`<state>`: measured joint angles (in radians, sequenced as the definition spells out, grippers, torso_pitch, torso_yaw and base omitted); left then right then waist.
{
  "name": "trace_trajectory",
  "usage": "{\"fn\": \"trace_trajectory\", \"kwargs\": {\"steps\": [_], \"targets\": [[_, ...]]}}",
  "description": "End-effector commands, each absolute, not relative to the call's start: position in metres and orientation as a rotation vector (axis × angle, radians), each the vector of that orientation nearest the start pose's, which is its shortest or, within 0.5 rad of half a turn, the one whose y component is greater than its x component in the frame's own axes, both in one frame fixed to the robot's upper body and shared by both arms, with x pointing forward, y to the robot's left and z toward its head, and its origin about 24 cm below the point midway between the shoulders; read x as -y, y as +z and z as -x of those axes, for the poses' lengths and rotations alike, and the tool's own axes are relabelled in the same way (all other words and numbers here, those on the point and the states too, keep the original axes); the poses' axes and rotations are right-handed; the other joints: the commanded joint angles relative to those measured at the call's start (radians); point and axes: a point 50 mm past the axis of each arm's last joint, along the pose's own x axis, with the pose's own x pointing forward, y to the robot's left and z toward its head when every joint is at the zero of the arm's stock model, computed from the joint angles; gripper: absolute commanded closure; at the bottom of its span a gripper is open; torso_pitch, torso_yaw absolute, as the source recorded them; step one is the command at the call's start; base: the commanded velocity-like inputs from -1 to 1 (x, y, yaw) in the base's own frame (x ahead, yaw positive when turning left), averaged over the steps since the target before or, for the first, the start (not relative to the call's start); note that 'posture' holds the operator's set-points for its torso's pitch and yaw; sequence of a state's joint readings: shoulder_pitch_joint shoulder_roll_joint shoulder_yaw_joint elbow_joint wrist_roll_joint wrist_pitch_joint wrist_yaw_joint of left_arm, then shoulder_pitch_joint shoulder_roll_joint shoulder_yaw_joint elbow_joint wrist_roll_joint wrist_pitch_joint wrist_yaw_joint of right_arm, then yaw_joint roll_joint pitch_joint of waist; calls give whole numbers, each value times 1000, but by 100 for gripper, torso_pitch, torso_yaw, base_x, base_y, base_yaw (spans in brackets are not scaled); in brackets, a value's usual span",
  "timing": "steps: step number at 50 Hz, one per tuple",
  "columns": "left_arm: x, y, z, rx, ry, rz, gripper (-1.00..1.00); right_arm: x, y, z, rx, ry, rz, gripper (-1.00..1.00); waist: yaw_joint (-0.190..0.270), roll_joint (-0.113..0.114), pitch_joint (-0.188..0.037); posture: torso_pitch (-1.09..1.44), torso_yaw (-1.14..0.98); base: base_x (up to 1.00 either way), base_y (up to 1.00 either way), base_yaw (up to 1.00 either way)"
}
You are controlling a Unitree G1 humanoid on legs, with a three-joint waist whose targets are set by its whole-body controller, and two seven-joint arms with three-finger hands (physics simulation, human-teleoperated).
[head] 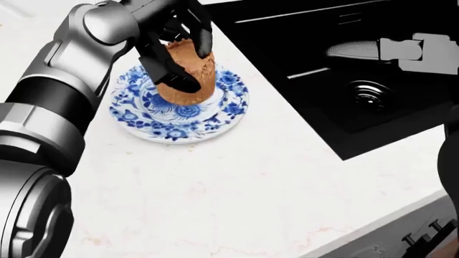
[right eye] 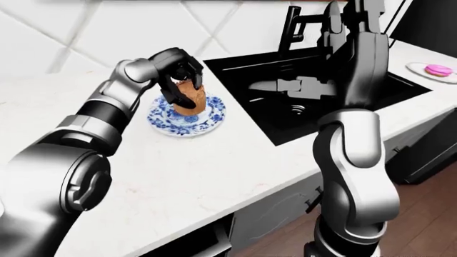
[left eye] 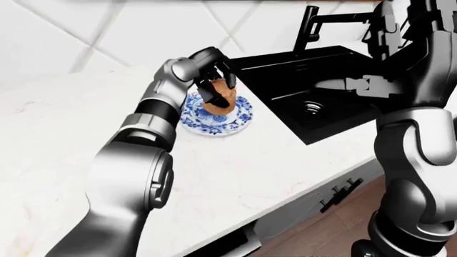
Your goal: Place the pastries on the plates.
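The left hand [head: 172,43] has its black fingers clamped round a brown pastry [head: 188,75], which stands on the blue-patterned plate [head: 215,121] just left of the black sink [head: 373,70]. Best to spread the fingers gently and lift straight up — any sideways drag could topple it. The right hand's [right eye: 350,21] fingers, raised far over the sink, cannot be read.

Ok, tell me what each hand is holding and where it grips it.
The left hand grips the brown pastry around its upper sides, over the blue-patterned plate. The right hand's grasp cannot be told.
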<state>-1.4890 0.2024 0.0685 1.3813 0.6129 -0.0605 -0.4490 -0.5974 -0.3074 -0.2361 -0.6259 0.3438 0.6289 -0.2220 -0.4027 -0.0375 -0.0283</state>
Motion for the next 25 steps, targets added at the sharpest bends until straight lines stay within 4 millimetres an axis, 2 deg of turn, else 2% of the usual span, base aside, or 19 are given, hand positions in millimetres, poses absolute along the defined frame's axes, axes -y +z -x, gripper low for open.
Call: {"fn": "trace_trajectory", "kwargs": {"steps": [1, 3, 4, 6, 8, 9, 10, 20, 24, 25], "targets": [[-90, 277, -428, 109, -467, -851, 43, 185, 298, -252, 682, -87, -46, -100, -2, 1, -29, 0, -35, 0, 0, 0], [-90, 278, -428, 111, -465, -859, 28, 185, 299, -253, 683, -87, -45, -100, -4, 1, -29, 0, -35, 0, 0, 0], [-90, 278, -428, 110, -465, -858, -3, 185, 299, -253, 684, -85, -47, -100, -5, 1, -29, 0, -35, 0, 0, 0], [-91, 279, -428, 111, -460, -861, -18, 185, 299, -253, 683, -86, -47, -100, -8, 2, -30, 0, -35, 0, 0, 0], [-91, 279, -428, 106, -461, -869, -56, 185, 299, -253, 683, -86, -46, -100, -9, 2, -30, 0, -35, 0, 0, 0], [-91, 279, -428, 107, -457, -867, -90, 185, 299, -253, 683, -85, -47, -100, -10, 2, -30, 0, -35, 0, 0, 0], [-92, 279, -428, 107, -457, -869, -96, 185, 299, -253, 683, -85, -47, -100, -11, 2, -31, 0, -35, 0, 0, 0], [-95, 281, -429, 103, -437, -881, -100, 184, 299, -253, 681, -86, -46, -100, -19, 4, -32, 0, -35, 0, 0, 0], [-97, 291, -428, 125, -420, -865, -100, 184, 298, -253, 680, -86, -44, -100, -21, 4, -32, 0, -35, 0, 0, 0], [-99, 298, -427, 141, -406, -852, -100, 185, 298, -252, 681, -87, -45, -100, -21, 4, -32, 0, -35, 0, 0, 0]]}}
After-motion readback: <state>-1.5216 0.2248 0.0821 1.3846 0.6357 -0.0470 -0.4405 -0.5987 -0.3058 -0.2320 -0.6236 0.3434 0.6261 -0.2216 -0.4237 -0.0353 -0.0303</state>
